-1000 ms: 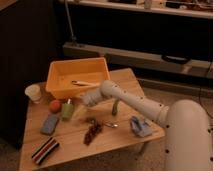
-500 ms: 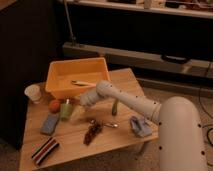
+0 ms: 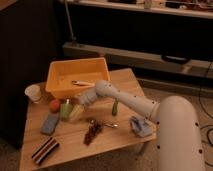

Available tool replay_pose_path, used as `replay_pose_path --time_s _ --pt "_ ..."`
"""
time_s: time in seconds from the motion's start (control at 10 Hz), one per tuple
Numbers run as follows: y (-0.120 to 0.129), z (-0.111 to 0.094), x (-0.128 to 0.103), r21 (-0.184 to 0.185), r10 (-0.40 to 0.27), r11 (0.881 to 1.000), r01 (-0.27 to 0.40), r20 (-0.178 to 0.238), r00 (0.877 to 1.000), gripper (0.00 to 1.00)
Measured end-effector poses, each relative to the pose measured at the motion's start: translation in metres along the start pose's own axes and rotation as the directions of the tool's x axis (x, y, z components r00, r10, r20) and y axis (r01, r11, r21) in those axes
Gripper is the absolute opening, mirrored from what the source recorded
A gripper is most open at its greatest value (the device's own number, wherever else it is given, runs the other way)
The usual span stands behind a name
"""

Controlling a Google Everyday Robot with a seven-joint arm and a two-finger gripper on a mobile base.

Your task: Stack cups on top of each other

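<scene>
The pale green cup (image 3: 65,110) stands upright on the wooden table (image 3: 120,145), just right of the small orange ball (image 3: 54,104). My gripper (image 3: 80,103) is low over the table right beside the green cup, in front of the yellow bin, with its pale yellowish fingers open. The white arm (image 3: 127,102) reaches in from the lower right. The dark grey-brown cup does not show; it may be hidden by the gripper.
A yellow bin (image 3: 98,67) with a utensil inside stands at the back. A white cup (image 3: 33,92) is at the left edge. In front lie a blue sponge (image 3: 50,123), a striped block (image 3: 45,150), a dark red bunch (image 3: 92,132), a green item (image 3: 115,106) and a blue-white cloth (image 3: 140,126).
My gripper has moved a little to the left, closer to the pale green cup. The other objects have not moved.
</scene>
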Motion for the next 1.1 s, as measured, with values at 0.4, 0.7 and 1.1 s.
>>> replay_pose_path --time_s 0.4,0.7,1.1 --pt "-0.004 0.008 -0.006 -0.039 -0.038 0.998 0.040 0.043 0.998 0.80" --pt "-0.005 0.013 -0.014 -0.099 -0.085 0.991 0.095 0.092 0.992 0.80" --pt "0.013 0.020 -0.028 -0.193 -0.126 0.971 0.144 0.102 0.987 0.80"
